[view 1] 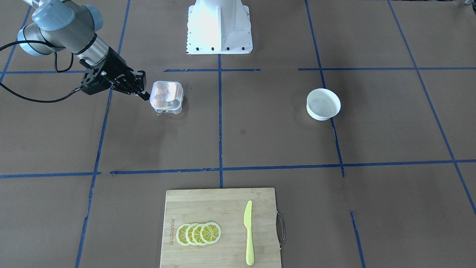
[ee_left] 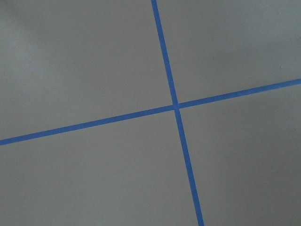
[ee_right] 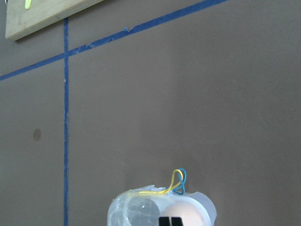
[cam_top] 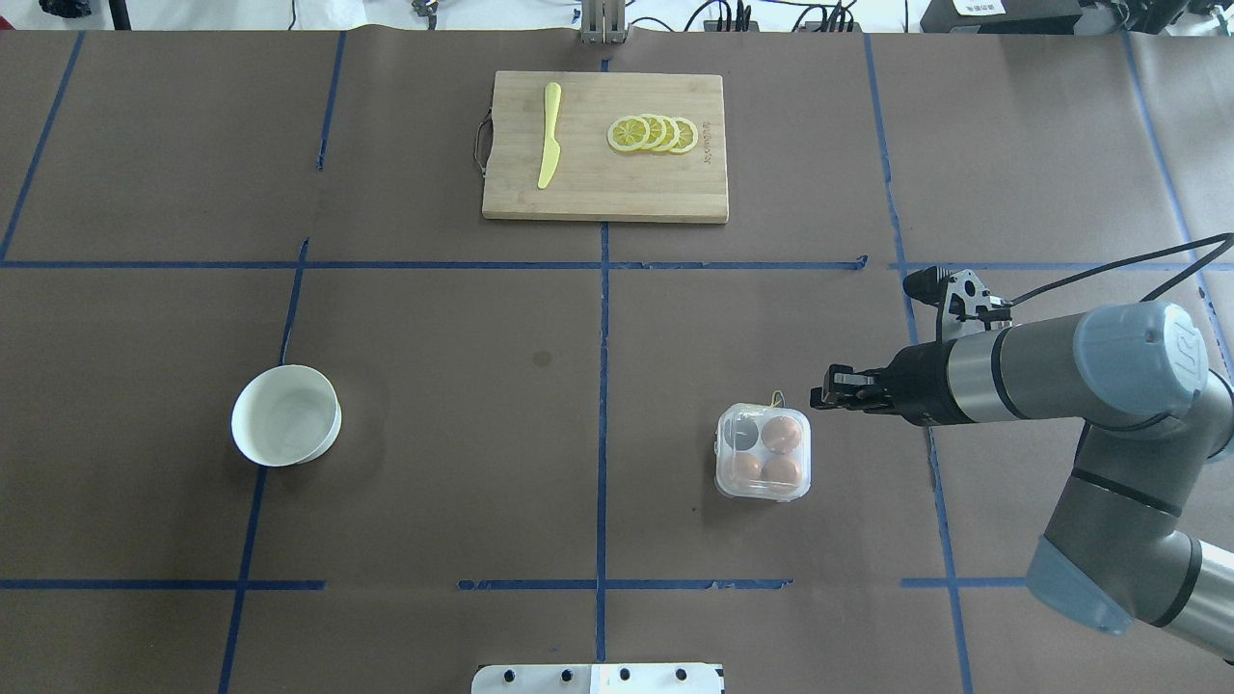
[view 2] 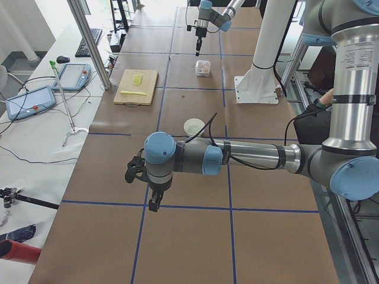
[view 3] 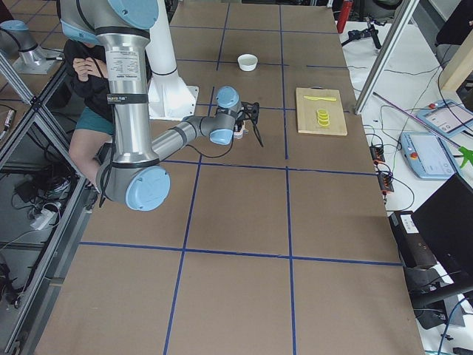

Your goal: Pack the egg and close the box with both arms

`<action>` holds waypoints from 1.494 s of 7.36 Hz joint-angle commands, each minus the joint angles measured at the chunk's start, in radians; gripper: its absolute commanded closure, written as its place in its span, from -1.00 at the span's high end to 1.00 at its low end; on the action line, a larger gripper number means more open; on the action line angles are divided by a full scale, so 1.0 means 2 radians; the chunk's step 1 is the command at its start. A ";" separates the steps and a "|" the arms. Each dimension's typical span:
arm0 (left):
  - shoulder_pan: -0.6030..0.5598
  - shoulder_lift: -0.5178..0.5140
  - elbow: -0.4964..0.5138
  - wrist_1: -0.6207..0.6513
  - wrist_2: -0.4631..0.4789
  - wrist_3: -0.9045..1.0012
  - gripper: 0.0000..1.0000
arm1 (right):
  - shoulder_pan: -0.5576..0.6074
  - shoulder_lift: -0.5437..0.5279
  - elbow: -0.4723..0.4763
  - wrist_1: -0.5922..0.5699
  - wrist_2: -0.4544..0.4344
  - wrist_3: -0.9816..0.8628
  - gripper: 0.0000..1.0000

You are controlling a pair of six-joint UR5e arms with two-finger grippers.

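Looks nearly done: three eggs [cam_top: 782,434] are seen in the box [cam_top: 764,487] on the tabletop [cam_top: 482,386], lid [view 1: 168,90] seemingly down, with the right gripper [cam_top: 819,396] pinched together, empty, just beside it; whether the left gripper [view 2: 153,204] is open can't be told.

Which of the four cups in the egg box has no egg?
The far cup on the robot's left in the box: it looks dark, while the other three each hold an orange-brown egg.

overhead and front-facing cameras look down from opposite sides, both showing the box [cam_top: 763,451].
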 commanded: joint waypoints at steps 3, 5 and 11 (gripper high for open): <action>0.000 -0.001 0.000 0.001 0.000 0.000 1.00 | 0.119 -0.077 -0.002 -0.093 0.034 -0.195 1.00; 0.000 0.000 0.001 0.003 0.001 0.000 1.00 | 0.203 -0.101 -0.004 -0.186 0.035 -0.362 1.00; -0.002 0.009 0.002 0.004 0.003 0.000 1.00 | 0.454 -0.182 -0.008 -0.435 0.117 -0.689 1.00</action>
